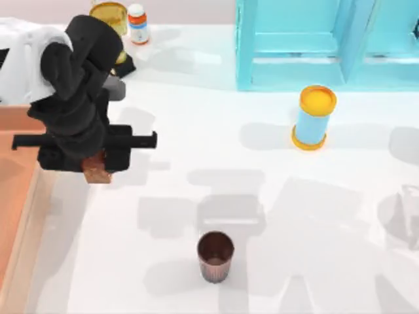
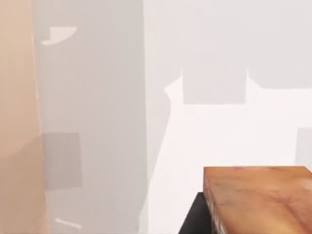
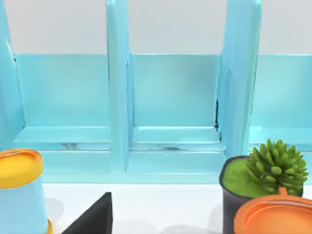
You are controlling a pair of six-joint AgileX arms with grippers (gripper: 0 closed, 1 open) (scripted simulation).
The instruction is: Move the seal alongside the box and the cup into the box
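Reddish-brown seal [image 1: 97, 168] hung under the left gripper [image 1: 98, 163], apparently pinched between its fingers, just right of the box [image 1: 29, 196] rim at the table's left. To finish well, it needed lowering straight down onto bare tabletop beside the rim, not on it. Cup [image 1: 215, 256] stood well apart, mid-table, open white space all around. Right arm was parked facing the turquoise shelf [image 3: 170, 107]; its fingers' state couldn't be told.
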